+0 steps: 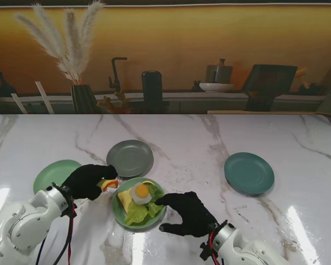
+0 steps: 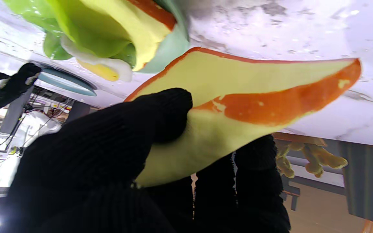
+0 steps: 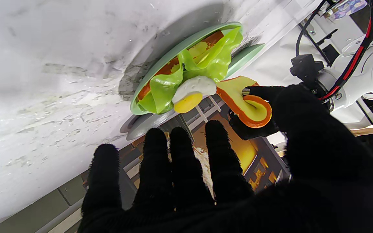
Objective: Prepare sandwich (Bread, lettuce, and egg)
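Left hand (image 1: 87,181) clamped on bread slice (image 1: 110,184), held off the table. Plate (image 1: 119,212) stack (bread, lettuce (image 1: 139,211), egg (image 1: 140,192)) lies at the slice's 4 o'clock, just beside. Right hand (image 1: 188,214) fingers apart, empty, at plate's 3 o'clock.

Bare marble across frame centre and top; grey plate (image 1: 130,158) and teal plate (image 1: 249,173) block mid-left, right.

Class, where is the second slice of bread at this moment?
In the stand's view the bread slice is pinched in the left hand, just left of the green plate holding bread, lettuce and egg.
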You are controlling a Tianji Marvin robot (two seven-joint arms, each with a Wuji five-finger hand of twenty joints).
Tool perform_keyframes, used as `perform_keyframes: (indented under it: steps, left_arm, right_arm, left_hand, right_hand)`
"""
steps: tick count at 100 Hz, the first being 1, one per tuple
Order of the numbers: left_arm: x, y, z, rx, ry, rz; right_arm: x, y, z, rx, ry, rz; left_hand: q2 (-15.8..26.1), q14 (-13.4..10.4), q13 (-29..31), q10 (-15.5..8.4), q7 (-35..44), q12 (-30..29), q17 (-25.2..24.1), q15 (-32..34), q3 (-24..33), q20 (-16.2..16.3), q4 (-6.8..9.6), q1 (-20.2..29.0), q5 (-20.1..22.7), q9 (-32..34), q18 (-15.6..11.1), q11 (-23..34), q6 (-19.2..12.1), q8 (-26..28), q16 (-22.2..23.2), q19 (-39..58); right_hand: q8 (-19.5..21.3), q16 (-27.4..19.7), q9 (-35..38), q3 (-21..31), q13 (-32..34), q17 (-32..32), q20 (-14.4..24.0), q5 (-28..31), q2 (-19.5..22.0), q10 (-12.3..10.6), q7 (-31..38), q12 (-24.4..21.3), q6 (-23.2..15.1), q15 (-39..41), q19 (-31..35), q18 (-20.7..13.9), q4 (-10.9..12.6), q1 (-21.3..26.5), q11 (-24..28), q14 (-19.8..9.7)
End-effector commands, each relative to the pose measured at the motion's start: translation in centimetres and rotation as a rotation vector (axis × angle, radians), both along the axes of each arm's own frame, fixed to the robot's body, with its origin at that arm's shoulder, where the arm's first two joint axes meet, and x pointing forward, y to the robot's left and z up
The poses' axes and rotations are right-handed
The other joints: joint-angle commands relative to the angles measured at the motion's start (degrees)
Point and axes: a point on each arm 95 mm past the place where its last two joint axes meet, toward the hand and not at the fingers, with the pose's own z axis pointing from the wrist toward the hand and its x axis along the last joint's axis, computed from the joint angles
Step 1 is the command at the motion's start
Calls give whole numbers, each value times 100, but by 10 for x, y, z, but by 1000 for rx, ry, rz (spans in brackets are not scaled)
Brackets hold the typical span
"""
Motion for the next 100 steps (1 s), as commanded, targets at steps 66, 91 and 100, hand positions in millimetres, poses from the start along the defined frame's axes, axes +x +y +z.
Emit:
perform_keyframes:
  steps: [66, 91, 100]
  left_arm:
    - [9, -54, 17, -13, -140, -216]
    - [18, -64, 11, 8, -159, -251]
    - [20, -67, 9, 12, -165, -255]
  right_arm:
    - [0, -7, 5, -15, -27, -41]
    - [1, -9, 5, -19, -25, -48]
    - [1, -10, 5, -20, -27, -51]
  left_hand:
    - [239, -128, 271, 82, 147, 88, -60, 178, 285, 78, -131, 541, 82, 327, 98, 637, 89, -4, 191, 180]
    - [248, -113, 228, 101, 148, 125, -105, 209, 296, 61, -144, 543, 45, 297, 104, 627, 114, 12, 164, 220]
    - [236, -98, 216, 118, 148, 140, -124, 225, 301, 51, -148, 548, 39, 290, 110, 623, 126, 18, 153, 236]
  right_hand:
    - [-6, 50, -20, -92, -7, -118, -46, 58, 63, -86, -19, 25, 70, -5, 5, 138, -31, 72, -32, -104]
    - [-3, 49, -18, -94, -5, -120, -44, 63, 62, -84, -19, 25, 66, -2, -9, 145, -31, 72, -30, -112]
    - [-2, 49, -17, -95, -5, -127, -46, 65, 64, -83, -18, 25, 71, -1, -20, 150, -31, 72, -30, -111]
